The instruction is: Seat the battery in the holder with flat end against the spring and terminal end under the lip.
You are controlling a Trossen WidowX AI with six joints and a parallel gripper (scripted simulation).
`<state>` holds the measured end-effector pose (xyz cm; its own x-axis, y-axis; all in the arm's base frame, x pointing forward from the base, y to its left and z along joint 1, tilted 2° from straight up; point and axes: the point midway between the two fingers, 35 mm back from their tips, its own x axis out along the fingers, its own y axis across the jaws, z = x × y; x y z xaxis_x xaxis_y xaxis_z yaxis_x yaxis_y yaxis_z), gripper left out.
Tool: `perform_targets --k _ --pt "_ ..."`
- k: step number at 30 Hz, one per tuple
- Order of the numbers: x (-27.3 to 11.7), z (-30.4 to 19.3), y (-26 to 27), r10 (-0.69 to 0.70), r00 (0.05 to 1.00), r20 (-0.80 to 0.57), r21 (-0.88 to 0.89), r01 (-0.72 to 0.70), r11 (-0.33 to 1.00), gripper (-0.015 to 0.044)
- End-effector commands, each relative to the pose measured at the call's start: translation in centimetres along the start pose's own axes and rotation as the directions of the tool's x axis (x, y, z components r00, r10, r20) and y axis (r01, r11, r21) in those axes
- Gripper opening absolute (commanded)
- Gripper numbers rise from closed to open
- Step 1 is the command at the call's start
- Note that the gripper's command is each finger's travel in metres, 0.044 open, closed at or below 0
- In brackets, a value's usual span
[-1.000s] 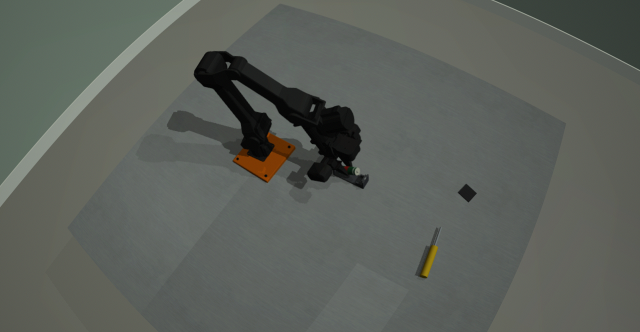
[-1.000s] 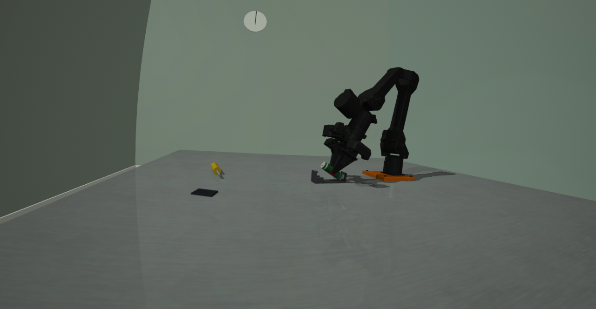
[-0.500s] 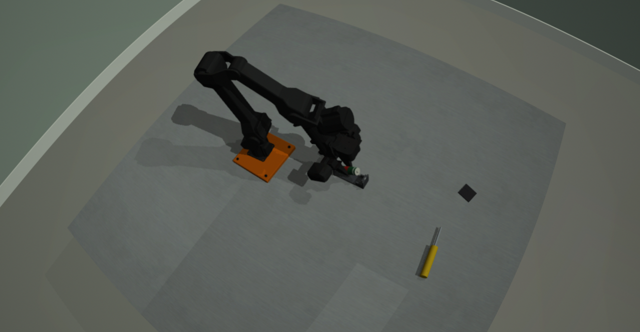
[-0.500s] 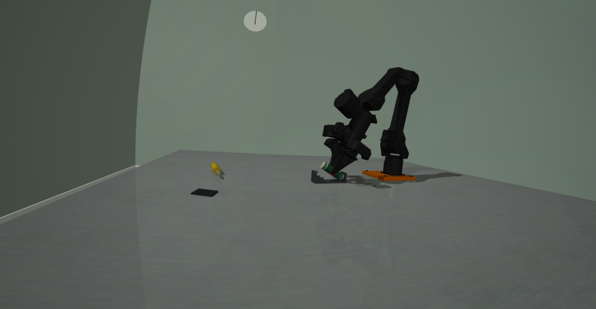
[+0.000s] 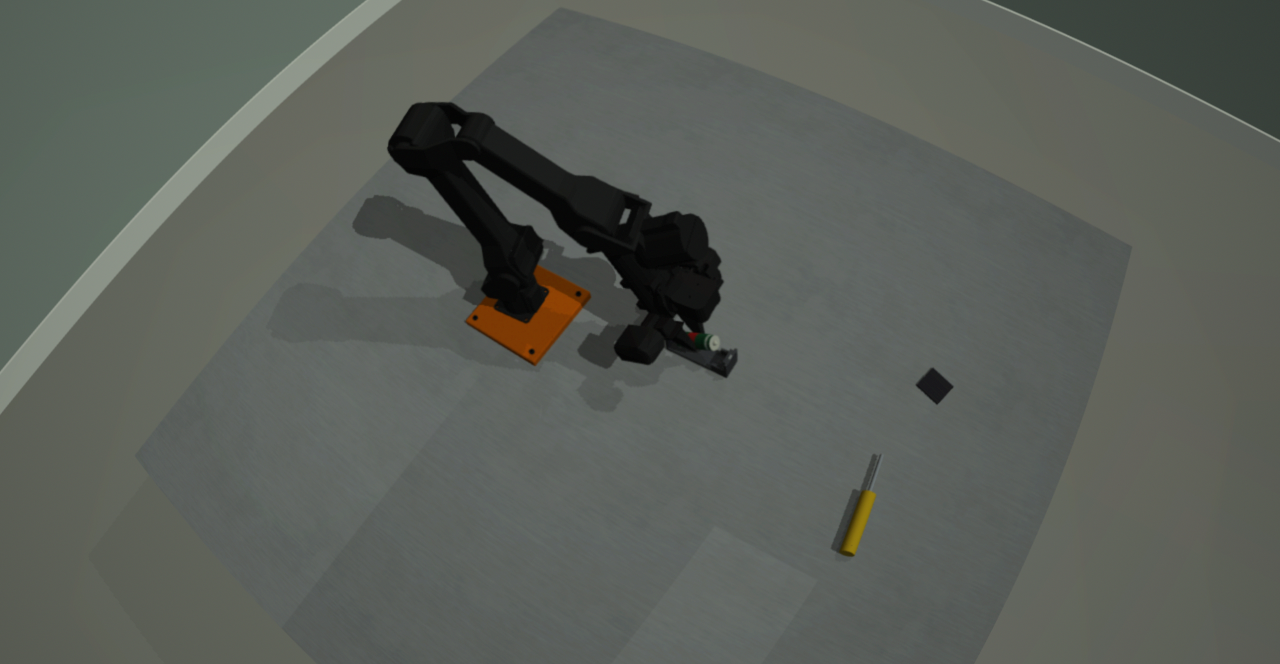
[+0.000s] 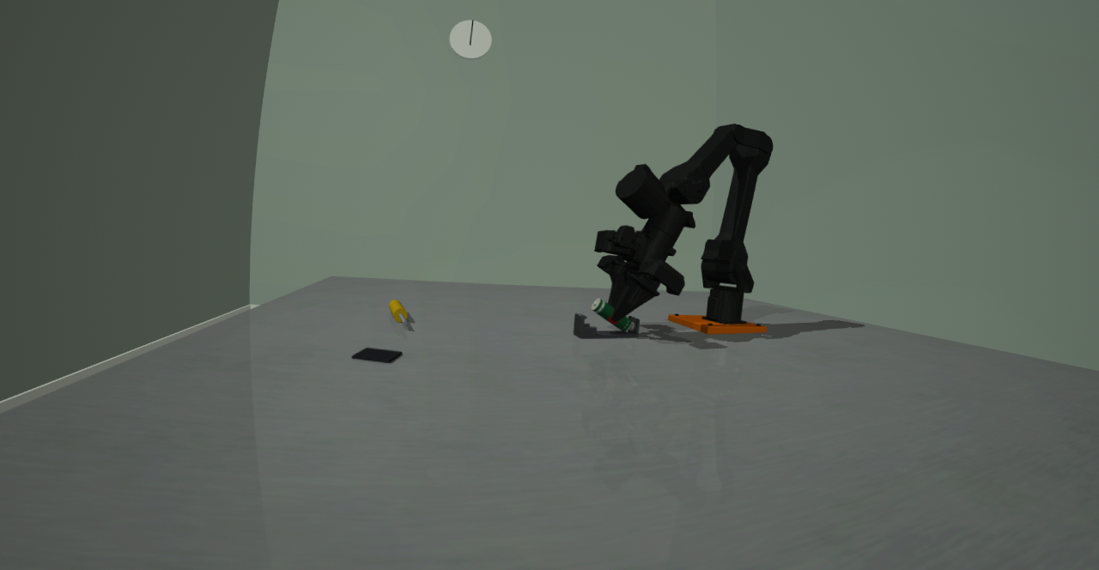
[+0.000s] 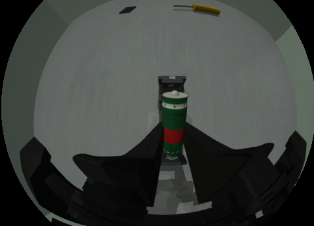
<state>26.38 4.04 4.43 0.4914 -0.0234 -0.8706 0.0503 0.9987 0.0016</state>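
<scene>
The battery point(image 5: 701, 339) point(image 6: 605, 312) point(image 7: 174, 119), green with a red band and white terminal end, is tilted. Its terminal end is up towards the lip end of the dark holder point(image 5: 727, 365) point(image 6: 580, 327) point(image 7: 172, 79), above and short of the lip. Its flat end is low inside the holder, at the spring point(image 7: 171, 157) by the near end wall; whether it presses the spring is not clear. My gripper point(image 5: 685, 335) point(image 6: 619, 316) point(image 7: 172, 125) is shut on the battery's sides around the red band. The fingers hide part of the holder.
A yellow-handled tool point(image 5: 859, 521) point(image 6: 396, 310) point(image 7: 206, 9) and a flat black square point(image 5: 934, 385) point(image 6: 377, 355) point(image 7: 127, 10) lie on the table beyond the holder's lip end. The orange base plate point(image 5: 537, 338) point(image 6: 730, 329) is behind the spring end.
</scene>
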Motion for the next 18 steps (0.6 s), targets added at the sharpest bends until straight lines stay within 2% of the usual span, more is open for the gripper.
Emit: perform_targets --k 1,18 --pt "0.08 -0.51 -0.05 0.001 1.000 -0.019 -0.003 -0.001 1.000 0.0069" --pt "0.08 -0.53 -0.06 0.005 1.000 -0.021 -0.003 -0.005 1.000 0.0069"
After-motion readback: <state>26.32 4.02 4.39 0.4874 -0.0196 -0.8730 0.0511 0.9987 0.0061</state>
